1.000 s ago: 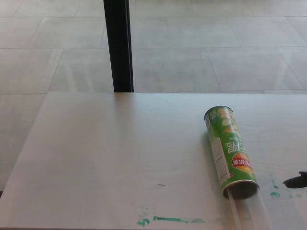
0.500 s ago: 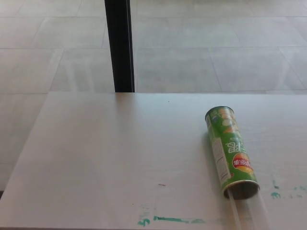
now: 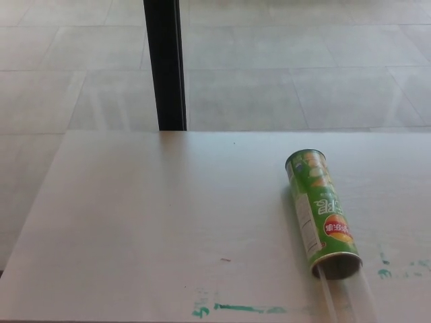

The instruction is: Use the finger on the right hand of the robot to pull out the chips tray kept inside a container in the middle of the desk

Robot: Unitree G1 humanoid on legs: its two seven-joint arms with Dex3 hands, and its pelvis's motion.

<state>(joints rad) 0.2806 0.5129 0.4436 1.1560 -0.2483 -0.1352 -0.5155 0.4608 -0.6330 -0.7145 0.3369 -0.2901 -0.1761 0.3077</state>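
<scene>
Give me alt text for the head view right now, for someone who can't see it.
A green chips can lies on its side on the right of a pale desk, its open end facing the camera with a clear tray sticking out. Green smears mark the desk's near edge, a black post stands beyond over tiled floor, and no robot hand shows.

Chips container (image 3: 321, 215): glossy printed wrap, open end rimmed in dull metal, with a clear plastic tray (image 3: 347, 296) protruding. Desk (image 3: 155, 222): smooth, matt pale laminate smeared with green paint marks (image 3: 239, 309). Floor (image 3: 283, 67): faintly sheened tiles; post (image 3: 165, 64) matt black.
</scene>
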